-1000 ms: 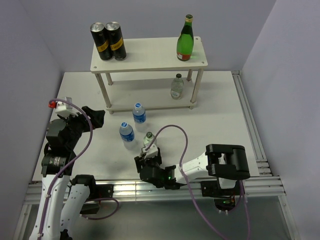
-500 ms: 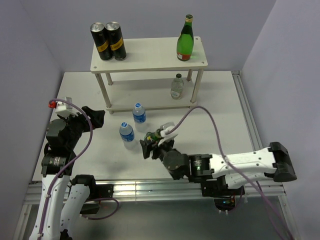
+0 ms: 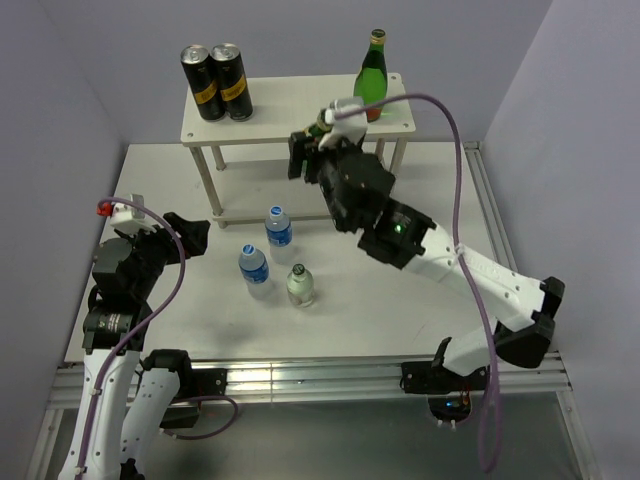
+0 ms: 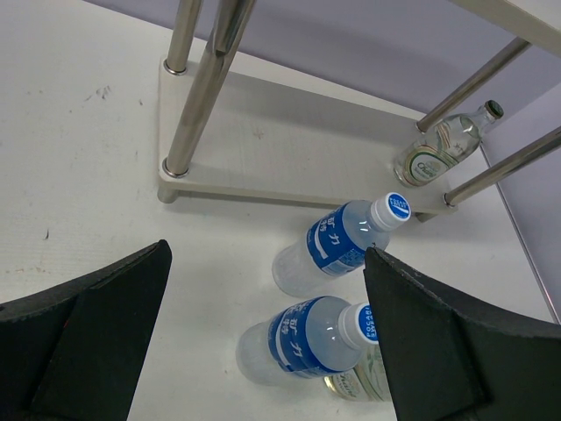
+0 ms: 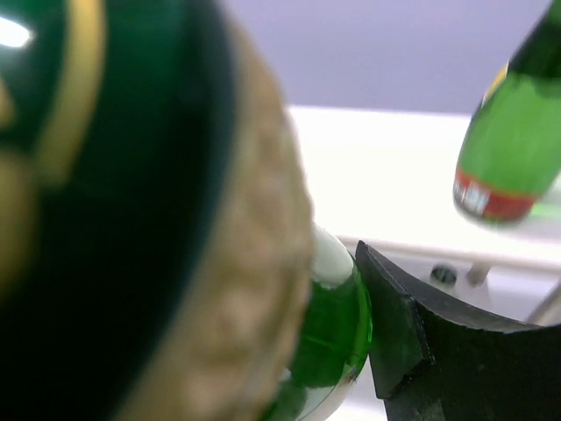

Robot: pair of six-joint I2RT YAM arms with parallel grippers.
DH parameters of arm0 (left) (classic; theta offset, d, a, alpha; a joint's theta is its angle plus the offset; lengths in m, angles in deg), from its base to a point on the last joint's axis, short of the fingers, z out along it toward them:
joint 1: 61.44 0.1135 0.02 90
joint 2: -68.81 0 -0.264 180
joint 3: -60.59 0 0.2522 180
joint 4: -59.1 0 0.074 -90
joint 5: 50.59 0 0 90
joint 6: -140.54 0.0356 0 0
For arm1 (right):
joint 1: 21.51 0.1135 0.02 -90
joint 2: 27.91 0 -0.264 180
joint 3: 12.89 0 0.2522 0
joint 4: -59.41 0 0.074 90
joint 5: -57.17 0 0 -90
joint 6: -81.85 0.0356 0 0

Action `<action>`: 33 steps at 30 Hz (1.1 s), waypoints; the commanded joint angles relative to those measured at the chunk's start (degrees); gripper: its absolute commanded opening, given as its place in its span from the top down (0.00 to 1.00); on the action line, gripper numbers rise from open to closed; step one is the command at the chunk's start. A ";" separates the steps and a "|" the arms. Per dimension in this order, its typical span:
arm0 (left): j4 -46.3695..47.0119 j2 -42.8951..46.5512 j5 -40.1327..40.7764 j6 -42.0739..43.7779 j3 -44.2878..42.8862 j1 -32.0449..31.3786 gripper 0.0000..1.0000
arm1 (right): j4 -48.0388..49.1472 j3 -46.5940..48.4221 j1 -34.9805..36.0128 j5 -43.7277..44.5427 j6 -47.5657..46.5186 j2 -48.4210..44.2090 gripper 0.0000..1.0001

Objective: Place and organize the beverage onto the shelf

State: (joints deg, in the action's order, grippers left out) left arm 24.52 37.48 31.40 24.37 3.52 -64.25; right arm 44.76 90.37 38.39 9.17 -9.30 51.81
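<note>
The shelf (image 3: 290,112) stands at the back with two black cans (image 3: 216,82) and a green bottle (image 3: 370,80) on its top board. A clear glass bottle (image 3: 354,172) stands on the lower board. My right gripper (image 3: 312,152) is raised at the front edge of the top board, shut on a second green bottle (image 5: 344,331) with a gold-foil neck. That view also shows the standing green bottle (image 5: 515,132). My left gripper (image 3: 188,235) is open and empty at the left. Its view (image 4: 267,254) looks at two water bottles (image 4: 337,241) (image 4: 302,346).
Two blue-label water bottles (image 3: 279,227) (image 3: 254,265) and a clear bottle (image 3: 299,286) stand on the white table in front of the shelf. The shelf's thin legs (image 4: 197,96) rise from the lower board. A metal rail runs along the table's right edge (image 3: 505,260).
My right arm has swung up from the table's front to the shelf's top board, carrying the green bottle. The left arm has not moved.
</note>
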 commanded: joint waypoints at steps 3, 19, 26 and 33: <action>1.48 0.48 0.45 0.77 -0.28 0.35 0.01 | -0.87 16.31 -7.24 -7.54 -4.39 7.01 1.00; 1.83 0.66 -0.87 0.69 -0.02 0.35 0.01 | -7.46 35.05 -21.83 -12.46 -0.18 23.63 1.00; 1.83 0.22 -0.95 0.69 -0.11 0.35 0.01 | -5.45 31.10 -24.74 -14.31 2.89 23.72 1.00; 1.83 0.13 -0.95 0.69 -0.11 0.35 0.01 | -4.74 28.37 -25.53 -14.40 4.22 24.34 1.00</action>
State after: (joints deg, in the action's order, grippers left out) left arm 24.54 37.50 31.47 24.37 3.52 -64.25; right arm 32.85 118.83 13.30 -4.67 -6.50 78.30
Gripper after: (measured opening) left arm 0.994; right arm 0.762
